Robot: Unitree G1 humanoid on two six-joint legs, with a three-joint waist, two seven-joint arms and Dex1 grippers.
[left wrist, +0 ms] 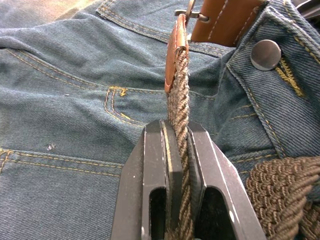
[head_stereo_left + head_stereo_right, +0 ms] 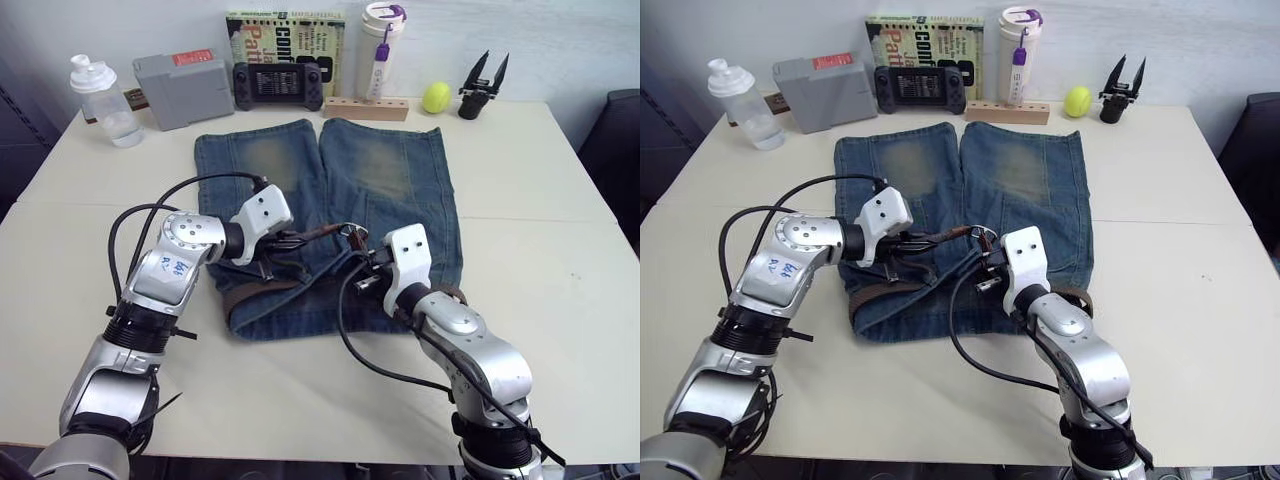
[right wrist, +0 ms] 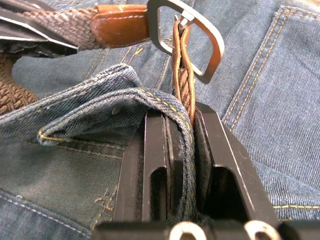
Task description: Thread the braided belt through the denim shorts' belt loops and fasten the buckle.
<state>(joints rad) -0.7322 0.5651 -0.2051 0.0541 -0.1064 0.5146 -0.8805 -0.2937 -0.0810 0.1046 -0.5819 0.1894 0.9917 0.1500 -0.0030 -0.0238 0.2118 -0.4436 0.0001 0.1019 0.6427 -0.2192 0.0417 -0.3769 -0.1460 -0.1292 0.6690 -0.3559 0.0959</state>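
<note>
Shorts point(image 2: 330, 200) lie flat mid-table, belt point(image 1: 179, 100) at waistband. L gripper point(image 1: 176, 150) pinches the braid behind the leather tip; R gripper point(image 3: 180, 145) clamps buckle point(image 3: 187, 35) end plus denim edge. Feed tip straight thru frame, keep strap taut, untwisted.

Bare table point(image 2: 560, 250) right of shorts point(image 2: 400, 170)

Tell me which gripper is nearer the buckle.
Right. The right gripper pinches the strap just below the buckle; the left gripper holds the belt farther back.
</note>
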